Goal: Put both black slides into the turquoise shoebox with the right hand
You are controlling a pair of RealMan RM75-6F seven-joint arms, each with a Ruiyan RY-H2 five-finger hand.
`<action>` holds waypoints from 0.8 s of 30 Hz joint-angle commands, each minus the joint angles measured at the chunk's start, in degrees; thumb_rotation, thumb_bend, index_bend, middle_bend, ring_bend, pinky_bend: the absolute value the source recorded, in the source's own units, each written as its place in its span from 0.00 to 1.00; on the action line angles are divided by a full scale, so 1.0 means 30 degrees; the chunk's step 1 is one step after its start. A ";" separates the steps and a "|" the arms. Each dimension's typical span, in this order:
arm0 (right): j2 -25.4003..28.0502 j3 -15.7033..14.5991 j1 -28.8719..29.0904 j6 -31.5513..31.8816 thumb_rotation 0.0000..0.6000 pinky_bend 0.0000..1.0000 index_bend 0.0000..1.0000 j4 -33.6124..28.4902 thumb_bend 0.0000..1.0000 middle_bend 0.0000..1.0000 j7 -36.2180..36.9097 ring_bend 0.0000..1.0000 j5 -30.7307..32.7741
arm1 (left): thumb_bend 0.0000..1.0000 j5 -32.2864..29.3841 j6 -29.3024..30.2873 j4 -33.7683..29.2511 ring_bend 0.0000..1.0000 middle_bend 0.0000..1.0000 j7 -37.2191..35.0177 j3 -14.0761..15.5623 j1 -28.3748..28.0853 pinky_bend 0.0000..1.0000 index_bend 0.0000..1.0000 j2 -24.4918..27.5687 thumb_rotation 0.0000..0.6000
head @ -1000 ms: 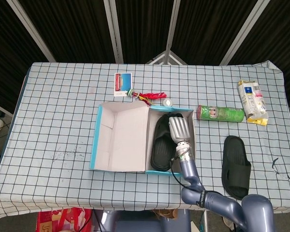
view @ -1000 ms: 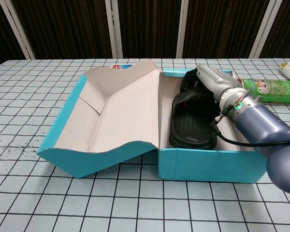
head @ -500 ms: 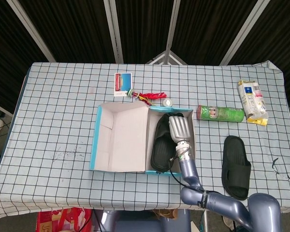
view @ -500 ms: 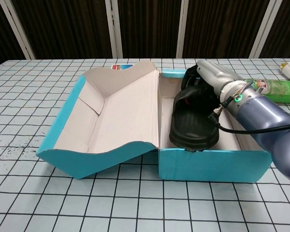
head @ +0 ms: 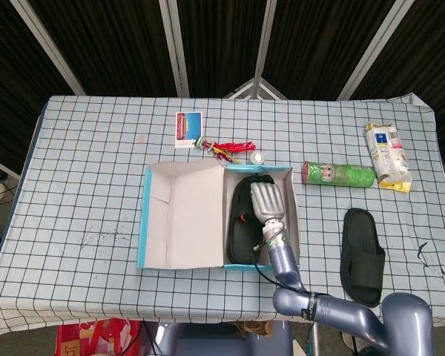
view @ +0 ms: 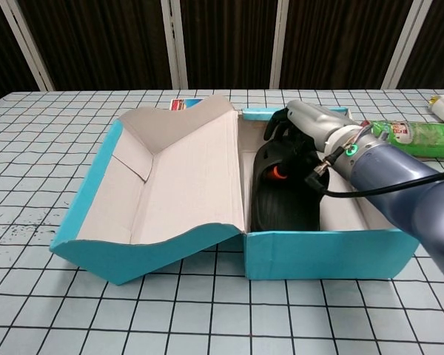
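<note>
- Turquoise shoebox: centre of the frame, lid folded open to its left.
- First black slide: inside the box, lying nearly flat.
- Right hand: reaching into the box, resting against this slide; fingers lie together, whether they clamp it cannot be told.
- Second black slide: flat on the checked tablecloth, lower right, well apart from the box.
- Green can: lying on its side, right of the box.
- Left hand: not seen in either view.
</note>
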 commanded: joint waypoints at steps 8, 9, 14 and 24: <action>0.0760 0.0700 0.0558 0.0205 1.00 0.14 0.28 -0.1964 0.11 0.25 -0.0793 0.26 0.1598 | 0.37 0.0021 -0.0063 -0.0008 0.00 0.00 0.0040 0.0018 -0.0042 0.09 0.08 -0.0016 1.00; 0.0867 0.0714 0.0603 0.0297 1.00 0.14 0.28 -0.2177 0.11 0.25 -0.0986 0.26 0.1783 | 0.37 0.0015 -0.0072 -0.0008 0.00 0.00 0.0041 0.0014 -0.0049 0.09 0.08 -0.0018 1.00; 0.1705 0.0698 0.0736 0.0799 1.00 0.14 0.27 -0.3468 0.10 0.24 -0.2167 0.25 0.2765 | 0.37 0.0008 -0.0054 -0.0004 0.00 0.00 0.0001 0.0006 -0.0040 0.09 0.08 -0.0012 1.00; 0.5876 0.1608 -0.0043 0.2840 1.00 0.14 0.27 -0.9483 0.10 0.24 -0.3768 0.25 0.4904 | 0.37 -0.0125 0.0015 0.0006 0.00 0.00 0.0096 -0.0031 0.0001 0.09 0.08 -0.0023 1.00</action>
